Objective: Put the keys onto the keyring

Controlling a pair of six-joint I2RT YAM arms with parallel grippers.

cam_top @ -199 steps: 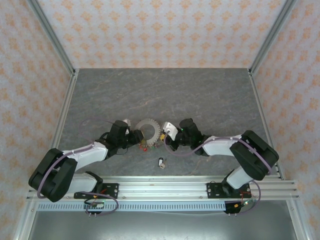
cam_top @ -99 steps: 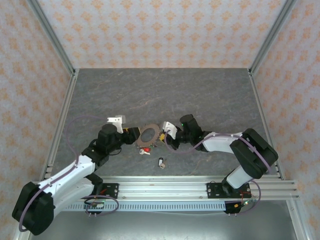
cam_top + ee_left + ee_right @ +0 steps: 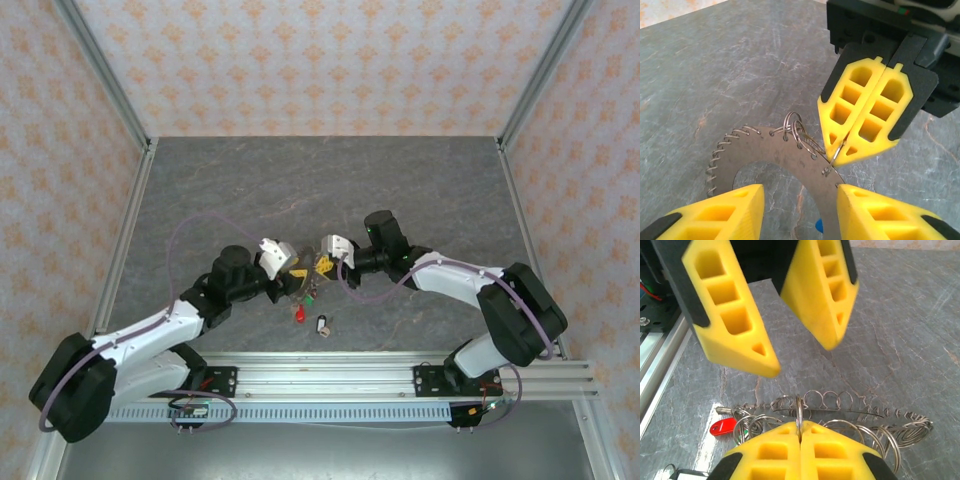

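Two grippers sit nose to nose over the near half of the table (image 3: 300, 180), about midway between its left and right edges. The left gripper (image 3: 296, 271) points in from the left, the right gripper (image 3: 320, 266) from the right, and the keyring (image 3: 765, 151) is right there between them. From the left wrist it reads as a flat grey-brown ring with a big hole, wire coils bristling along its outer rim.

Right gripper: yellow fingers (image 3: 867, 115) pressed tight together, tips at the keyring's rim, pinching a thin wire loop (image 3: 799, 412) that stands upright between the pads.

Left gripper: fingers (image 3: 725, 315) spread apart, the ring's band showing between them. From the right wrist their tips hang above the keyring with daylight underneath, gripping nothing. The keyring is lifted off the table.

More small wire rings (image 3: 875, 437) bunch up beside the right gripper's fingers. Closer to the table's near edge are a red-tagged key (image 3: 299, 314) just on the near side of the keyring, a green tag (image 3: 311, 296) tucked close by the grippers, and a small black piece (image 3: 323, 324) beside the red one. A sliver of blue (image 3: 818, 226) peeks out by the ring's band.
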